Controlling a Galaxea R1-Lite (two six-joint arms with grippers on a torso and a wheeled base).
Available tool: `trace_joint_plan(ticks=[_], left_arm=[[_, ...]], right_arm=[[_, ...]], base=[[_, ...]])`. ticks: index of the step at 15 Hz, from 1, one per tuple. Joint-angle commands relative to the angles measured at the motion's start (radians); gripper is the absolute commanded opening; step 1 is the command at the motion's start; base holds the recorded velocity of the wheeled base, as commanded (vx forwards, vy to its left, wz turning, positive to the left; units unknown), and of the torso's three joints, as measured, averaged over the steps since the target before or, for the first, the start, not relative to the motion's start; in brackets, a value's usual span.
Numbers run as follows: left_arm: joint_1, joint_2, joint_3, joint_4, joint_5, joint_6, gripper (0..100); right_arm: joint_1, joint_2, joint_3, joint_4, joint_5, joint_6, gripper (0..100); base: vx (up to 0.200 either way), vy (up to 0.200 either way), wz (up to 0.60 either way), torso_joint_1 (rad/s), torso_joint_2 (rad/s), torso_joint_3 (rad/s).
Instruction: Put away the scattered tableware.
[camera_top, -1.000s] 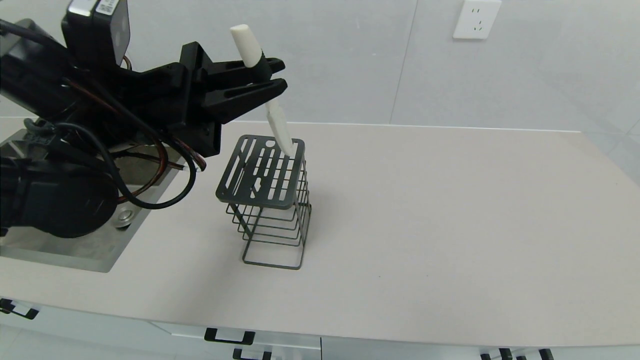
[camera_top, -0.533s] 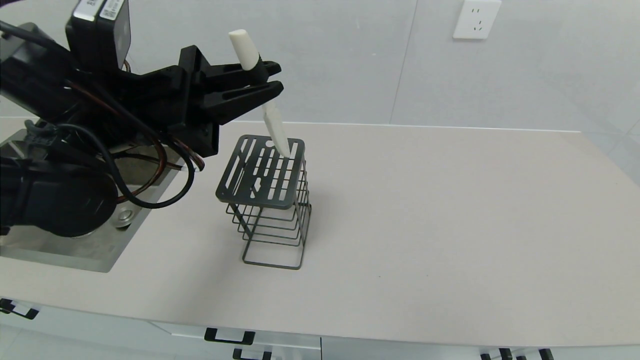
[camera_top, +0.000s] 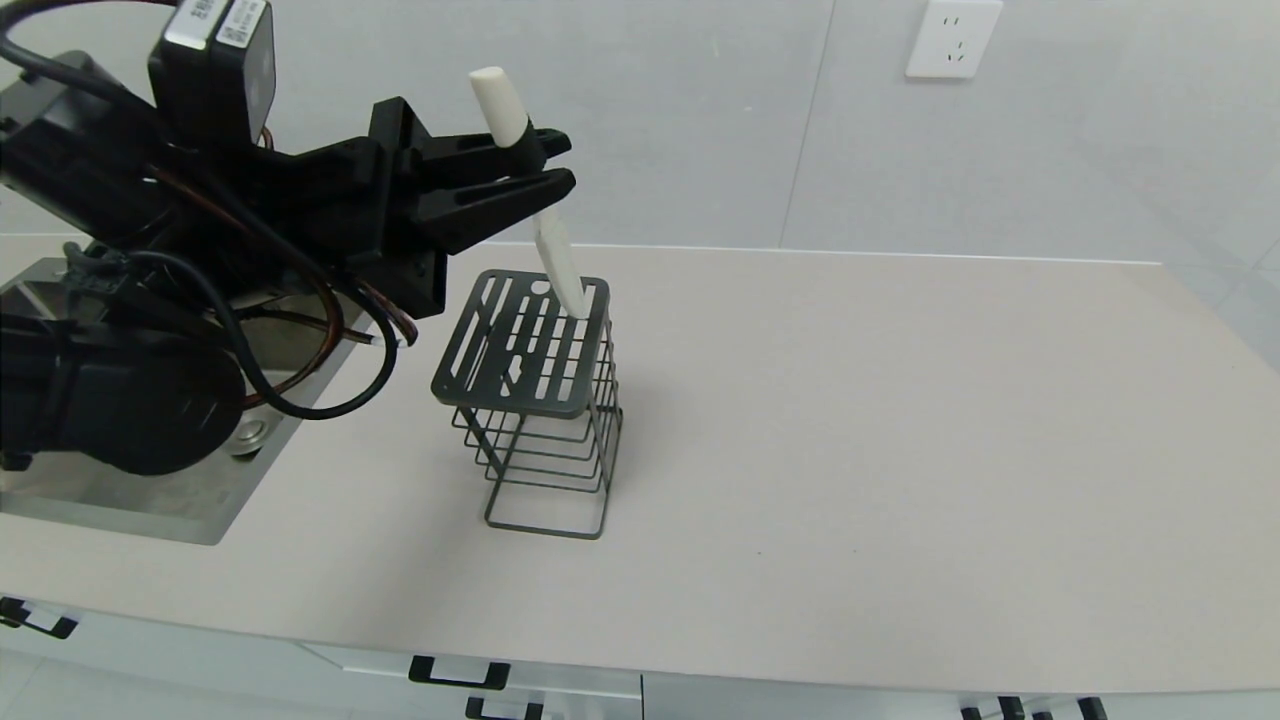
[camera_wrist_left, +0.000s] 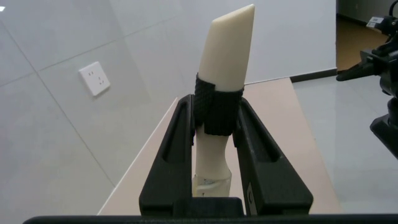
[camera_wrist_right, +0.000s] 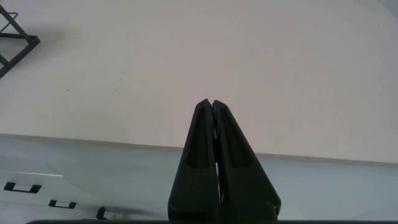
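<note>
A white knife (camera_top: 558, 262) hangs tilted, handle (camera_top: 497, 100) up, with my left gripper (camera_top: 545, 165) shut on it just below the handle. Its blade tip meets the far right corner of the slotted top plate of a dark wire rack (camera_top: 520, 403) standing on the counter. Whether the tip sits in a slot I cannot tell. In the left wrist view the knife handle (camera_wrist_left: 227, 56) rises between the left gripper (camera_wrist_left: 216, 106) pads. My right gripper (camera_wrist_right: 212, 104) is shut on nothing, above the counter's front edge, with a corner of the rack (camera_wrist_right: 12, 37) far off.
A steel sink (camera_top: 150, 490) is set into the counter at the left, under my left arm. The beige counter (camera_top: 900, 420) stretches bare to the right of the rack. A wall outlet (camera_top: 952, 38) sits on the back wall. Drawer handles (camera_top: 460, 672) line the front.
My left gripper and the knife sank slightly, the handle top dropping a little. The blade tip stayed at the rack's far right corner.
</note>
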Motion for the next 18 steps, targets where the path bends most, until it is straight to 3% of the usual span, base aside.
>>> trace_joint_plan(ticks=[1, 18], left_arm=[[0.004, 0.012, 0.0, -0.001, 0.002, 0.002, 0], [0.011, 0.09, 0.016, -0.007, 0.005, 0.008, 0]], right_arm=[[0.0, 0.001, 0.0, -0.001, 0.001, 0.0, 0], [0.0, 0.001, -0.001, -0.001, -0.001, 0.0, 0]], base=[[0.0, 0.0, 0.0, 0.0, 0.0, 0.0], [0.0, 0.0, 0.0, 0.0, 0.0, 0.0]])
